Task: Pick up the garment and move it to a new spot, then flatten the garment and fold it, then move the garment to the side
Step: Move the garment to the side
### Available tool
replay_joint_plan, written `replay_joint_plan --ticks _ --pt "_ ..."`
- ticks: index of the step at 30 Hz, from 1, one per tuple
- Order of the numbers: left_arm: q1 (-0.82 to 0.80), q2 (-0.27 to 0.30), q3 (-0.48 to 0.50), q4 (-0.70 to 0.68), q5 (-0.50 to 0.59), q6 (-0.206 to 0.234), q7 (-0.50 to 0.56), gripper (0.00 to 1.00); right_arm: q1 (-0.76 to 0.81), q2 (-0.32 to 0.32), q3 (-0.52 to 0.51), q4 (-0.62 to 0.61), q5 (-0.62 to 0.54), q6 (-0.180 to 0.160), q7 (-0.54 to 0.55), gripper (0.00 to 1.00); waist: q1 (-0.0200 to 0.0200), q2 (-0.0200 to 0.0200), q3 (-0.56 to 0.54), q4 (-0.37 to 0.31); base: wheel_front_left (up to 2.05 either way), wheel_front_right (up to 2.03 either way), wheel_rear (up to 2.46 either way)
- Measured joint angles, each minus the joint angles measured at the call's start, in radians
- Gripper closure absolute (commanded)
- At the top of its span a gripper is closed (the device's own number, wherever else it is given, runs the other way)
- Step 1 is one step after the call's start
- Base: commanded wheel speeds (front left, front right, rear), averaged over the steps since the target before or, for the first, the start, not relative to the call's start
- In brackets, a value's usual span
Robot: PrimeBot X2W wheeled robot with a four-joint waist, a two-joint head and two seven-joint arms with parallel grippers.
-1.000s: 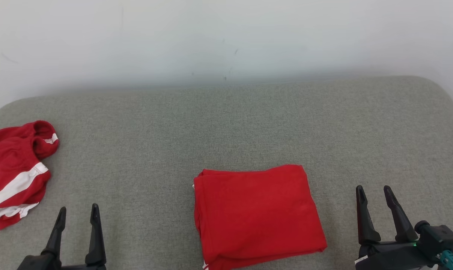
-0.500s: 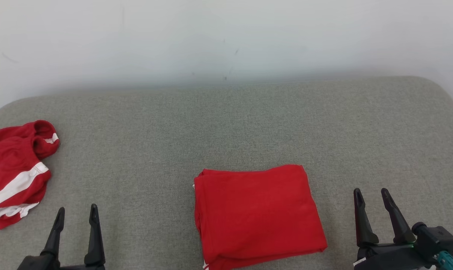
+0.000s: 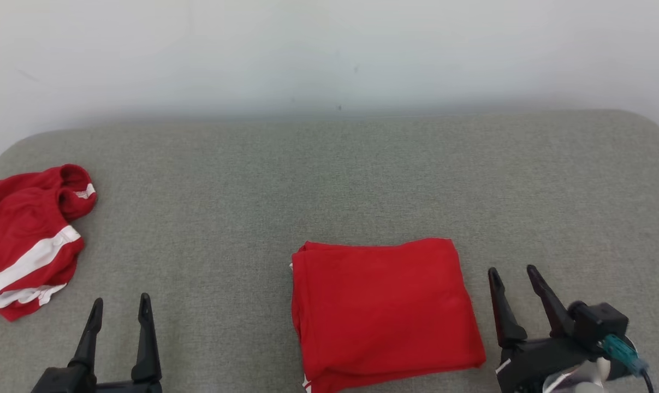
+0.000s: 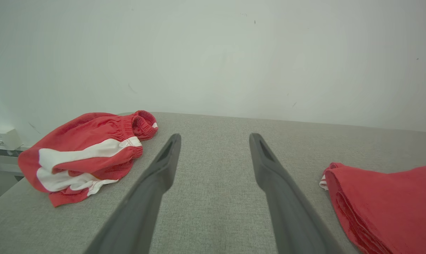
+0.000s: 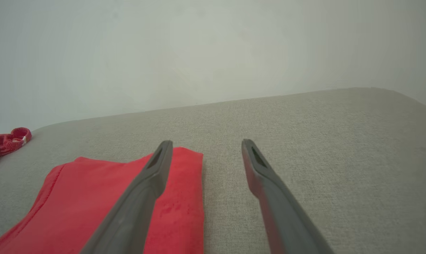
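- Both the left claw (image 3: 120, 299) and the right claw (image 3: 511, 269) stood spread, empty.
- Moving the folded red garment (image 3: 384, 305) aside likely required pinching every layer together.

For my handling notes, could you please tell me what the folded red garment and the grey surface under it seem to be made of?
Folded red garment: soft knit fabric, perhaps cotton jersey; matte, limp layers stacked at its edge.
Grey surface: woven upholstery cloth, matte; fine heathered weave shows, and rounded corners suggest padding.
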Motion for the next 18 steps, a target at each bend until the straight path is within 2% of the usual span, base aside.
replay_joint_plan --ticks 8,18 --pt "-0.026 -0.007 -0.021 0.014 0.002 -0.001 0.0 0.0 -0.106 -0.008 0.038 0.192 0.0 0.0 0.049 0.0 0.0001 0.0 0.02 0.044 0.0 0.0 0.0" --pt "-0.045 -0.011 -0.032 0.021 0.002 -0.005 0.0 0.0 -0.182 -0.006 0.067 0.391 0.017 0.0 0.055 0.0 0.0001 0.0 0.043 0.085 0.0 0.0 0.0"
